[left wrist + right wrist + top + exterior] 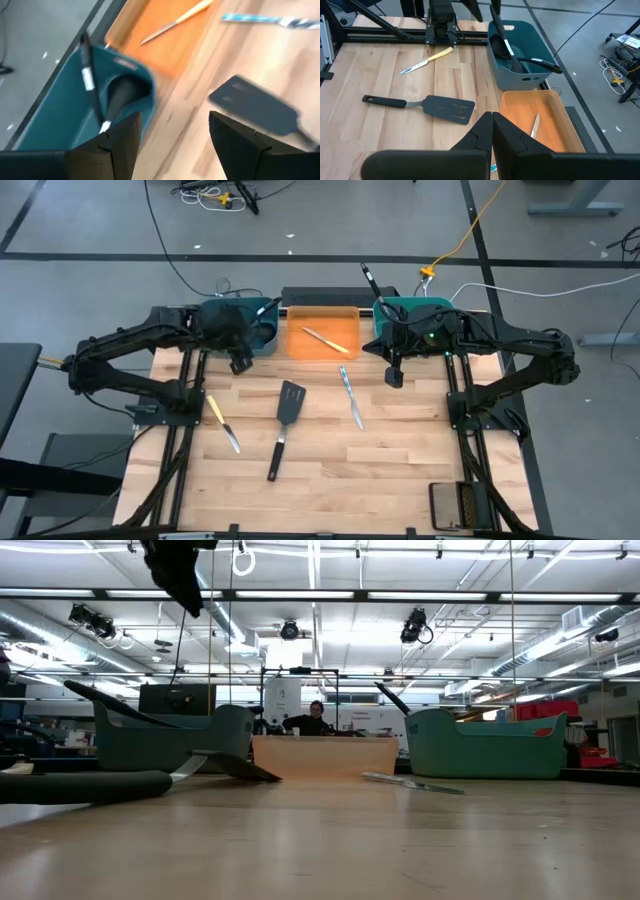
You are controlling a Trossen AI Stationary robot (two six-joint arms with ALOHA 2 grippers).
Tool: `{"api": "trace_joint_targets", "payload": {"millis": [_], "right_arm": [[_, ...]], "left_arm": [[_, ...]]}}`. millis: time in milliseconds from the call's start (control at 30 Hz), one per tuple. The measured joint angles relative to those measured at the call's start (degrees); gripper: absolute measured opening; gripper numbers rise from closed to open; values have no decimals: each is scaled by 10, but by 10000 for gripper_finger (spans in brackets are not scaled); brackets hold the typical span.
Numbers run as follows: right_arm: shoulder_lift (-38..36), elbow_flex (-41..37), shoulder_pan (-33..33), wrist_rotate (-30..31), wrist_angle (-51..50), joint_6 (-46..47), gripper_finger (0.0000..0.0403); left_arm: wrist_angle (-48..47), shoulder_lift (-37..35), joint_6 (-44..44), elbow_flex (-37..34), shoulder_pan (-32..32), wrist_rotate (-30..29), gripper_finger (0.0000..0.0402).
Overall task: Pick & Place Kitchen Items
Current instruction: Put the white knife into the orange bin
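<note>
Left gripper (241, 364) hangs released by the teal bin (262, 330); right gripper (394, 376) is clenched, empty.

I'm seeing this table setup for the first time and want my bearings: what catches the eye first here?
The orange bin at the table's far edge stands out, with a yellow-handled knife lying in it, flanked by two teal bins holding black utensils. On the wood lie a black slotted spatula in the middle and two more knives. The left gripper hangs open near the left teal bin; the right gripper is shut.
</note>
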Motion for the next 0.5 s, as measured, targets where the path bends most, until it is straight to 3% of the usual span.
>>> {"api": "trace_joint_targets", "payload": {"millis": [500], "right_arm": [[0,0,0,0,0,4,9]], "left_arm": [[31,-19,-29,0,-111,-3,238]]}}
